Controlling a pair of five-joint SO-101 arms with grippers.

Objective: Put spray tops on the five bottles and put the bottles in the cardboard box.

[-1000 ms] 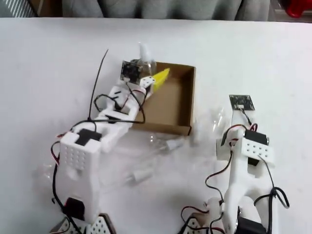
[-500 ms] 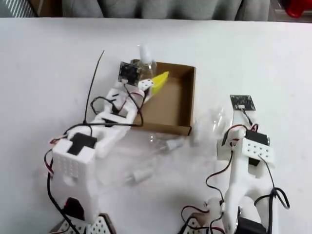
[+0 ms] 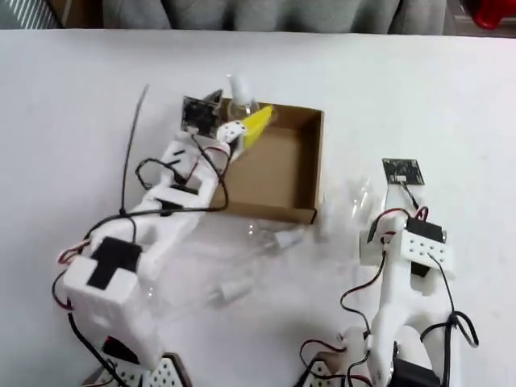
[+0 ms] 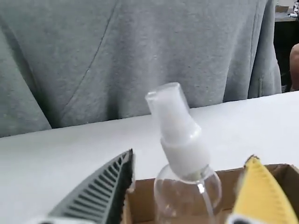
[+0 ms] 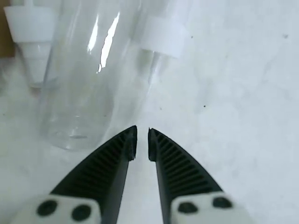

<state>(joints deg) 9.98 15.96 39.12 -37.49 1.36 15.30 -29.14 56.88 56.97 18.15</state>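
At left, left gripper (image 4: pixel 190 157), jaws wide, flanking a capped bottle (image 4: pixel 187 193) upright in the far-left corner of the box (image 3: pixel 317 153). Before the box, loose bottles (image 3: pixel 270 238) flat on the counter (image 3: pixel 419 89). At right, right gripper (image 5: pixel 141 132), jaws nearly closed, empty, beside clear bottles (image 5: pixel 81 79).

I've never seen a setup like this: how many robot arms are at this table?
2. The left arm lies on the table's left side, its tip at the cardboard box's far left corner; the right arm stands right of the box. None seems hidden.
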